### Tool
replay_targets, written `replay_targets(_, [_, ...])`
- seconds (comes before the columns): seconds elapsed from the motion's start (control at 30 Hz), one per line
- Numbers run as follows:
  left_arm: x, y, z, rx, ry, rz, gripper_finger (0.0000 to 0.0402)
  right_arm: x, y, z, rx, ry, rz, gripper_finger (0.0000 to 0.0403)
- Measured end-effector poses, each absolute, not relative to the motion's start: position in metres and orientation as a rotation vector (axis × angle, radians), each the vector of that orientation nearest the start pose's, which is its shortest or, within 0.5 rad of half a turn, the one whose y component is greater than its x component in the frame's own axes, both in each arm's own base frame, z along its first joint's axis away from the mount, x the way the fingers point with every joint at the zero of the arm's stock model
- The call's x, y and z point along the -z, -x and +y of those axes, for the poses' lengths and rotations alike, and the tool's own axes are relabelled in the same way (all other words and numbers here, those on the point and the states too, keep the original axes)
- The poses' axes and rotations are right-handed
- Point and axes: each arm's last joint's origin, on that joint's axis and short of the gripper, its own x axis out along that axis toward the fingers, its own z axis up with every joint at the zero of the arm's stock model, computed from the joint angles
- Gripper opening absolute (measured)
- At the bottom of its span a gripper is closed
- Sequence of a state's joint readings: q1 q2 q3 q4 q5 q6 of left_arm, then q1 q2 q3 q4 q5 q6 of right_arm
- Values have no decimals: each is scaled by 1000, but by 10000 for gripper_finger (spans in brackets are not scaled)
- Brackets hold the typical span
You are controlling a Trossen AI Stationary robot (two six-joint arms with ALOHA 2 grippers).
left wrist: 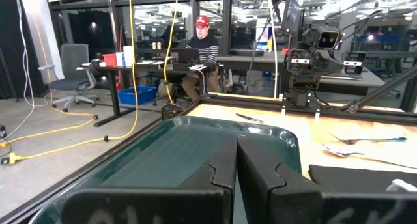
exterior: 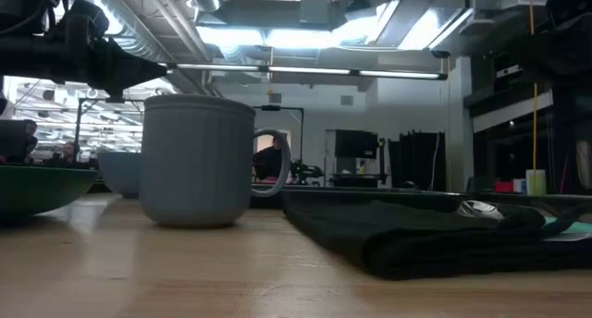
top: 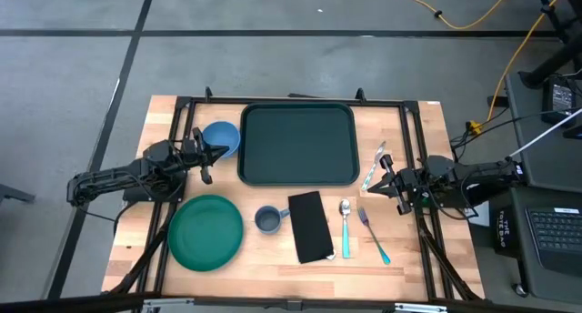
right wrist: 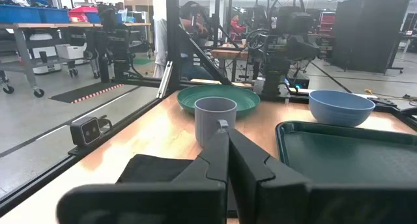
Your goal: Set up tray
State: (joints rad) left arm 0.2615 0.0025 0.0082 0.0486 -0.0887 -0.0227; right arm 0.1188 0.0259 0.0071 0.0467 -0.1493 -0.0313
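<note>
Empty tray between two closed, empty grippers

The tray [top: 296, 144] lies at the table's far middle, long axis side to side; the left gripper [top: 209, 153] hovers just beside its left rim, nearer than the right gripper [top: 387, 180].

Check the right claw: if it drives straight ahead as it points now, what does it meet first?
Probably the mug, dead ahead of the shut right claw in its wrist view, with the black napkin lying low beneath that line. It sits above the table, so it might pass over; height is unclear.

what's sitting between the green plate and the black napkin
In the high view, a grey-blue mug stands on the table between the green plate and the black napkin, touching neither.
</note>
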Motion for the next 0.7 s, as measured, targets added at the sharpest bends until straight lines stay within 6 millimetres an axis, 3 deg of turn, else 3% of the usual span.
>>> replay_targets(0.7, [-171,-93,28,-349,18,-59,6,-168,-97,16,-268,32,-32,8])
